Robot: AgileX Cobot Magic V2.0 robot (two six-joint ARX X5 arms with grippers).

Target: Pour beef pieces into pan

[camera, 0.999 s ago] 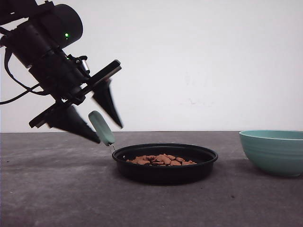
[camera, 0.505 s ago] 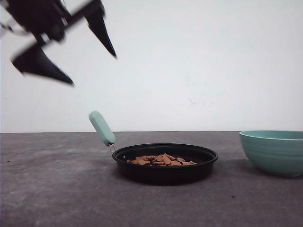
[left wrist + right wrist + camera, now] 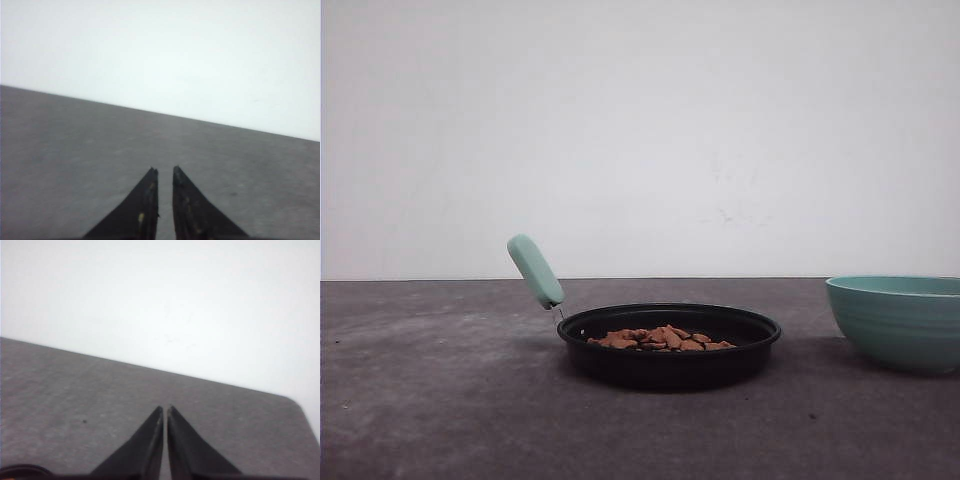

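The black pan (image 3: 669,358) sits on the grey table in the front view, its mint-green handle (image 3: 535,271) angled up to the left. The beef pieces (image 3: 660,338) lie in a low reddish-brown heap inside it. In the left wrist view my left gripper (image 3: 165,171) hangs over bare table, its fingers drawn together to a narrow slit with nothing between them. My right gripper (image 3: 165,409) in the right wrist view is shut and empty, also over bare table.
A teal ribbed bowl (image 3: 898,320) stands at the right edge of the front view. The table (image 3: 440,400) is dark grey, backed by a white wall. A dark curved edge (image 3: 20,470) shows at the corner of the right wrist view.
The left arm, wide open beside the pan handle a second ago, rose and left the front view. Its fingers have closed to a slit. Pan and beef have not moved.
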